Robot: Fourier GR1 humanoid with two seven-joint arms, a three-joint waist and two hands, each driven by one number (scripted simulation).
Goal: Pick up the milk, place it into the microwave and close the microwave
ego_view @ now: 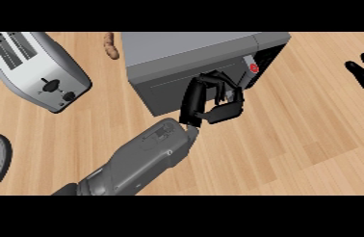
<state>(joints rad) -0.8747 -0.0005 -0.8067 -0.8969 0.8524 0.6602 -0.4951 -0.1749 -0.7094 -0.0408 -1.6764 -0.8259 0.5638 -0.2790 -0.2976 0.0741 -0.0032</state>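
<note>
At the far left edge, around 8 o'clock, a dark round rim is just peeking into my view. At 10 o'clock a silver toaster is lying across the wooden counter. A small brown food item is sitting at 11 o'clock, just beside the microwave. My left hand is coming up from 7 o'clock and touching the microwave's dark front near the centre, fingers curled. The door is looking closed. The milk is not showing anywhere, so I cannot tell where it is. At 3 o'clock my right hand is resting at the edge, fingers relaxed.
</note>
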